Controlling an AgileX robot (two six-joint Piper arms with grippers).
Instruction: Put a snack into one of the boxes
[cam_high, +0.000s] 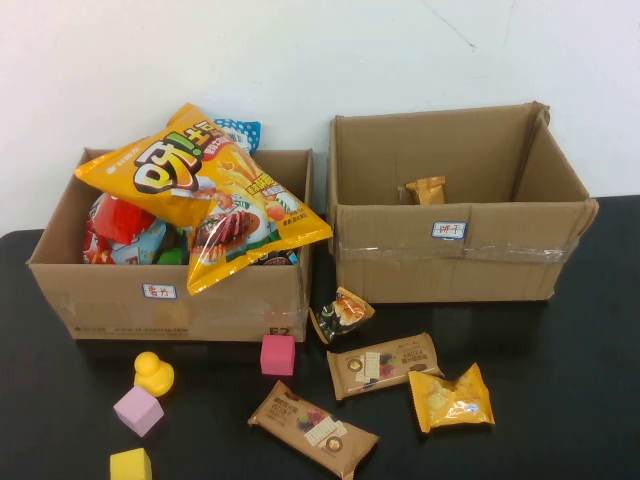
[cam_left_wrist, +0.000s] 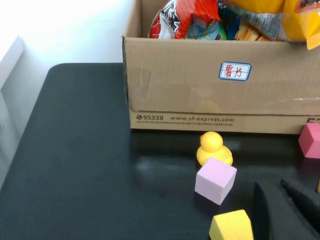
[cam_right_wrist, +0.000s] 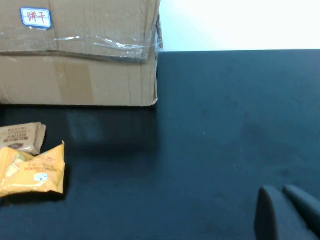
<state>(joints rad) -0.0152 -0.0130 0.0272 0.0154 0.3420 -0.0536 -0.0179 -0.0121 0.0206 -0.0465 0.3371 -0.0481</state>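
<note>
Beyond left gripper (cam_left_wrist: 285, 210), shut, empty: lower brown cardboard box (cam_left_wrist: 200, 90), heaped with snack bags. Ahead of right gripper (cam_right_wrist: 285, 212), shut, empty: taller taped brown carton (cam_right_wrist: 80, 55), yellow snack packet (cam_right_wrist: 32, 170) on table. Nothing picked yet; task barely begun.

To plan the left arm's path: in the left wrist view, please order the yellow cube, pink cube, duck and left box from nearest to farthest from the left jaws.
The left gripper, jaws shut, sits at the table's near edge.
1. Yellow cube, right beside it.
2. Pink cube, just beyond.
3. Duck, behind the pink cube.
4. Left box, farthest, behind the duck.
</note>
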